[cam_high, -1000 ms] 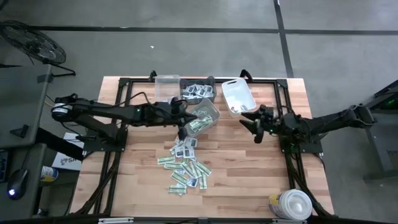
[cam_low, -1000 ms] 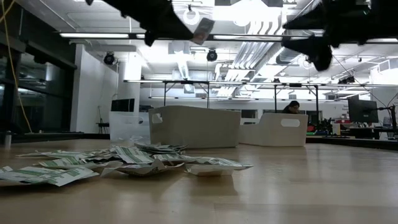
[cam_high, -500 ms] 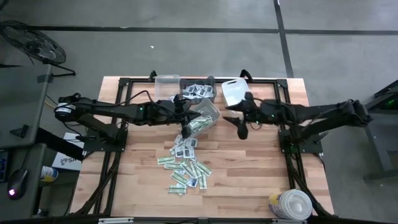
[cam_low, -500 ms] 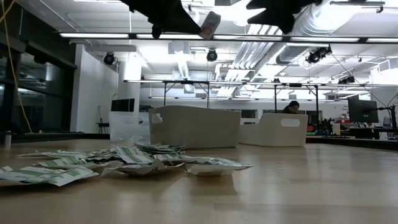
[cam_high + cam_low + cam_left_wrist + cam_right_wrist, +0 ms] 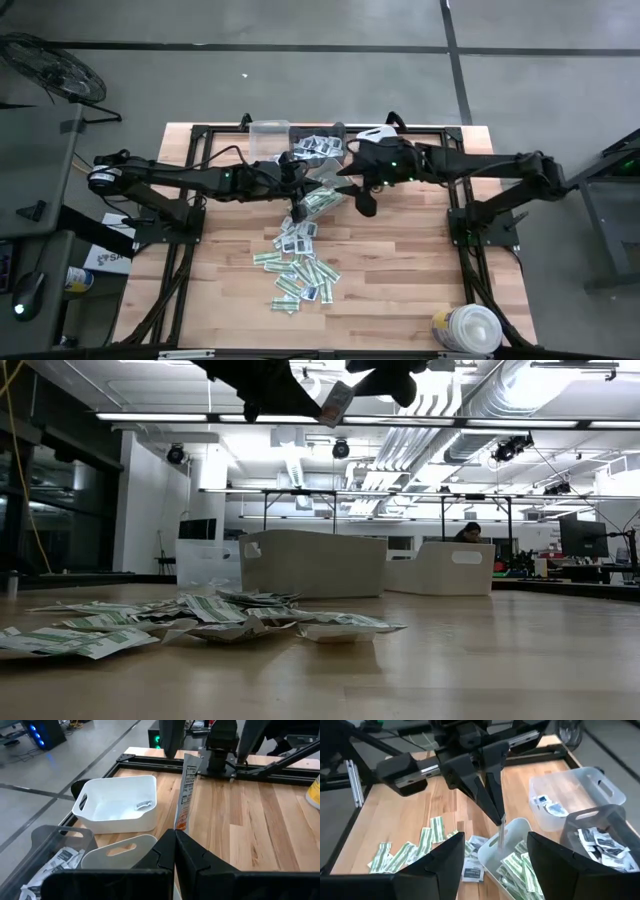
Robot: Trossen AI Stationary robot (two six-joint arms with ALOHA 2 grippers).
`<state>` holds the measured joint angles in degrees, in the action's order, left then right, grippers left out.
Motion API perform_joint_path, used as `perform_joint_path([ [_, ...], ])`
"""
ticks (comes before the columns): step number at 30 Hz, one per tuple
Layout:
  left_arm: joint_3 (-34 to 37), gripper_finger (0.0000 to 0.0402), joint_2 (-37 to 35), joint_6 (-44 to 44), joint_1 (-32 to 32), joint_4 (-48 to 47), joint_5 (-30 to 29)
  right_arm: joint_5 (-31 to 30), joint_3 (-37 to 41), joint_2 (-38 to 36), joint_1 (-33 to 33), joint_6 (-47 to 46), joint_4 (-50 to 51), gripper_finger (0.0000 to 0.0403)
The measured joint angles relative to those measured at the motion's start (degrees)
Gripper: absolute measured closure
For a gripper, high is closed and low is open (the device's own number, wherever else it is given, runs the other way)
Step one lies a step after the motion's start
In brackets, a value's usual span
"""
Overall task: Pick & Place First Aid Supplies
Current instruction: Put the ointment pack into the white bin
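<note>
From the high view I have the left gripper [image 5: 297,181] raised over the back middle of the table [image 5: 400,260], beside the clear bin [image 5: 325,190] that holds green-and-white strips. My right gripper [image 5: 355,190] reaches across to the same spot, just beside that bin, fingers spread. A loose pile of packets [image 5: 298,260] lies on the wood in front of the bins. The dark bin [image 5: 318,146] behind holds white packets, and a round white tub [image 5: 468,330] sits at the near right corner.

The low view shows me the pile of packets [image 5: 200,620] spread flat on the table, with bins behind it. Both arms hang at the top edge; a single strip packet [image 5: 336,402] hangs tilted there, pinched at the left gripper [image 5: 322,398].

In the left wrist view my left gripper [image 5: 175,832] has its fingers closed together on the lower end of the strip packet [image 5: 186,790], which stands upright. A white bin [image 5: 117,807] sits beyond.

In the right wrist view my right gripper [image 5: 492,865] stands half open with nothing between the fingers. The left gripper [image 5: 501,820] points down at the clear bin [image 5: 512,857], strip in its tips.
</note>
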<state>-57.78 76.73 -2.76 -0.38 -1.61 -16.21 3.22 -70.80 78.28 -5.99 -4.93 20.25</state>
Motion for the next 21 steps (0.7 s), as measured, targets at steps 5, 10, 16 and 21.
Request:
perform_joint_path([
  [5,0.0,0.0401,0.0,0.1,0.0,0.0,0.0,0.1,-3.5,3.8,-0.2,0.0,2.0,0.0195],
  [10,0.0,0.0401,0.0,0.1,0.0,-0.2,0.0,-2.5,-3.5,4.3,-0.1,-0.7,3.4,0.0197],
  [16,0.0,0.0401,0.0,0.1,0.0,-0.3,0.0,-3.9,-3.4,3.9,-0.2,-1.1,4.3,0.0243],
  [21,0.0,0.0401,0.0,0.1,0.0,-0.3,0.0,-3.4,-3.4,3.9,-0.1,-1.0,4.5,0.0301],
])
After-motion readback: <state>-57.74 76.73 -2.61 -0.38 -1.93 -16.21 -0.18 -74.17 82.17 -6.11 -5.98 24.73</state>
